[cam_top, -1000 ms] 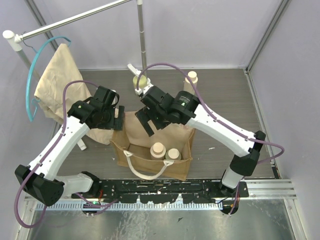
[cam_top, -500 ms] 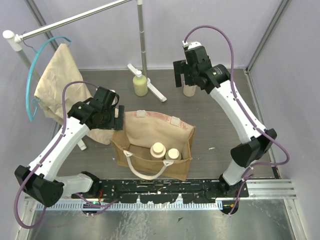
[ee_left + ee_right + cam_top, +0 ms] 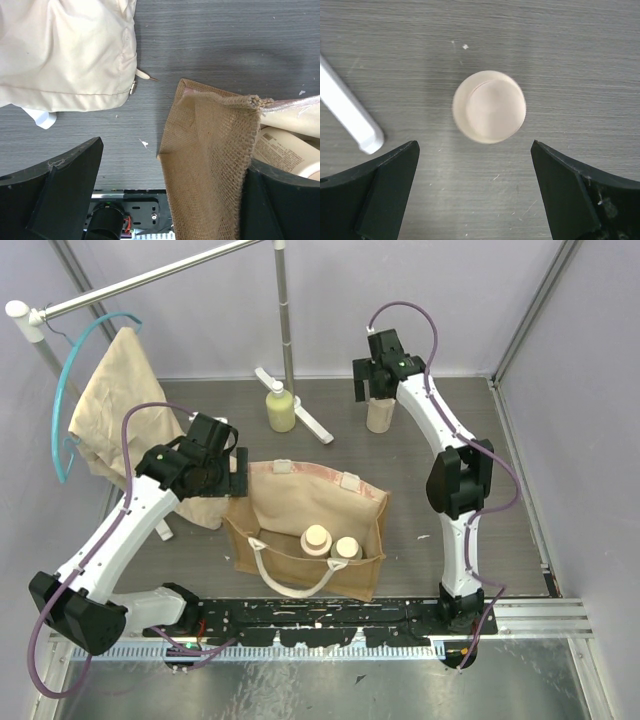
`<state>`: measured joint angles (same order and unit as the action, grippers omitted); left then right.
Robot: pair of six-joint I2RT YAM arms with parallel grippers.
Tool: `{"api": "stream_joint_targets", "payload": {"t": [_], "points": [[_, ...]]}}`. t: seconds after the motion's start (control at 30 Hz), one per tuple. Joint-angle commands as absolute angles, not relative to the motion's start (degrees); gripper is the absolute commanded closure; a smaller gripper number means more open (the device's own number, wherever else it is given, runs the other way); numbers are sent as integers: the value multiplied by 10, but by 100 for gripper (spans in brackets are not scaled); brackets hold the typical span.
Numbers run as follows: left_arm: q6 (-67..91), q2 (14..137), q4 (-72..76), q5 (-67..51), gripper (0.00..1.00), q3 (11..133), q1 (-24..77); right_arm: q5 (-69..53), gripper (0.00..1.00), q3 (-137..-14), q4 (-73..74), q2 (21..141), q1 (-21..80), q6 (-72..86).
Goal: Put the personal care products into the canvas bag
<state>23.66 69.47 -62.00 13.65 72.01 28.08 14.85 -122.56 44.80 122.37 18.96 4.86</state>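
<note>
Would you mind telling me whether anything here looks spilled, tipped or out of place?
Nothing stands out: the pump bottle and the cream bottle stand upright on the table, and the canvas bag looks intact.

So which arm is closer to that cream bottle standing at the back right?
The right. Its gripper hangs directly over the cream bottle, jaws open on either side. The left gripper is far off, at the canvas bag's far-left corner.

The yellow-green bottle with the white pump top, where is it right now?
In the top view the yellow-green pump bottle stands at the grey table's far side, left of centre, beside the pole's white foot bar, beyond the tan canvas bag.
</note>
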Motion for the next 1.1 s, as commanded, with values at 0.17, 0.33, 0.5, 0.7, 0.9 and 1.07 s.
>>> {"api": "stream_joint_targets", "payload": {"t": [0.17,0.33,0.5,0.7,0.9,1.07], "points": [[260,713,-600,165,2,715,282,132,0,-1317,435,1265,149,52],[265,737,-606,172,2,730,281,93,0,-1336,439,1296,142,59],[269,759,-611,174,2,741,281,54,0,-1349,434,1321,140,60],[275,775,-614,176,2,751,281,49,0,-1344,430,1343,139,57],[284,781,-613,179,2,753,281,56,0,-1343,428,1363,138,44],[294,775,-619,179,2,749,281,57,5,-1331,418,1367,139,31]]}}
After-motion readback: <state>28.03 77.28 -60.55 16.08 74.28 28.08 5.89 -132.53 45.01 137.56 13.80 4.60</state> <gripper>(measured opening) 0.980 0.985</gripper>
